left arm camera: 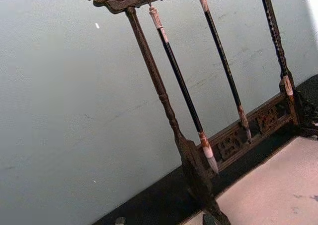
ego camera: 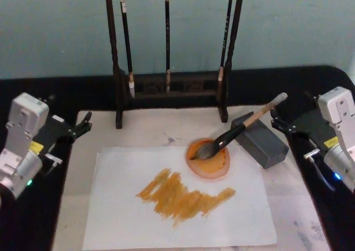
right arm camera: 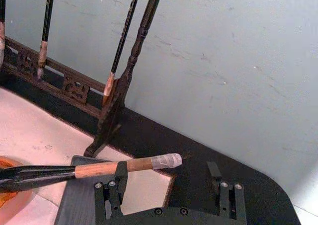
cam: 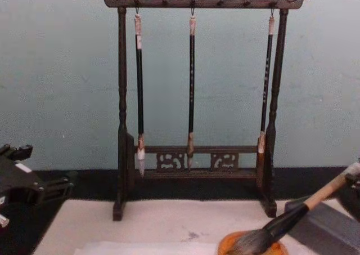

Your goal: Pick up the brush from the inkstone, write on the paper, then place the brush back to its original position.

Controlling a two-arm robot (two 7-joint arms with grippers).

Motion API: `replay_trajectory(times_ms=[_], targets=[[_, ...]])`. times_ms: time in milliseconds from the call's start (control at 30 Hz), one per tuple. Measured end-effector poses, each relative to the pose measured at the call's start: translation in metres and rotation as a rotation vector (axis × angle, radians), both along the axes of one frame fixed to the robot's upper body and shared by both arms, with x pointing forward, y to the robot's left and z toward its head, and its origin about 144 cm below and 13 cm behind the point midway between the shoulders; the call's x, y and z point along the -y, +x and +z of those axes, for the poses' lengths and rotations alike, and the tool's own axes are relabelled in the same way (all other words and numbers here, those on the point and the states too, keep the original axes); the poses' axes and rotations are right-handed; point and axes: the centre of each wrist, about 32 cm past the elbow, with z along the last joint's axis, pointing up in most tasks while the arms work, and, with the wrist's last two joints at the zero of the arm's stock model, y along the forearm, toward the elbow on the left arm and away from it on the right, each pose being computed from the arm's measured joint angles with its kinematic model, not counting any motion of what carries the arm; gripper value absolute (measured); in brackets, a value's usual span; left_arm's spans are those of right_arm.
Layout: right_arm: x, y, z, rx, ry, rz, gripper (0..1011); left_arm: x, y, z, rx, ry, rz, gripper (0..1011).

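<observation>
Right claw [right arm camera: 167, 178] released, jaws spread. Brush [ego camera: 238, 132] end sits just beside one finger, bristles in the orange dish [ego camera: 222, 170], handle on the grey block [ego camera: 266, 146]. Paper [ego camera: 166, 223] already stroked, so looks like wrap-up. Back straight out, don't clip the handle. Left claw [ego camera: 83, 124] parked across the paper, also released.

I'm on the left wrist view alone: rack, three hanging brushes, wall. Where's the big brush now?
Observer: The brush lies with its bristles in the orange dish, handle propped on the grey block.
Operator: Is either gripper holding it?
Observer: No. The right gripper stands open near its white end; the left gripper is off the mat's left edge.
Operator: Anything on the paper?
Observer: The paper carries orange-brown strokes across its middle.
</observation>
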Motion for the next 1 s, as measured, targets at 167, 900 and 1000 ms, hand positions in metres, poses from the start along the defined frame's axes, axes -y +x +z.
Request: replay_trajectory(times_ms=[167,900,1000], targets=[[0.0000,0.0000,0.0000,0.000,0.000,0.000,1000,0.0000,0.0000,0.0000,0.000,0.000,0.000,1010],[0.0020,-0.0032,0.0026,-0.023,0.047,0.005,1000,0.0000,0.0000,0.0000,0.000,0.000,0.000,1010],[0.0058,-0.0063,0.0057,-0.058,0.122,0.013,1000,0.0000,0.0000,0.0000,0.000,0.000,0.000,1010]])
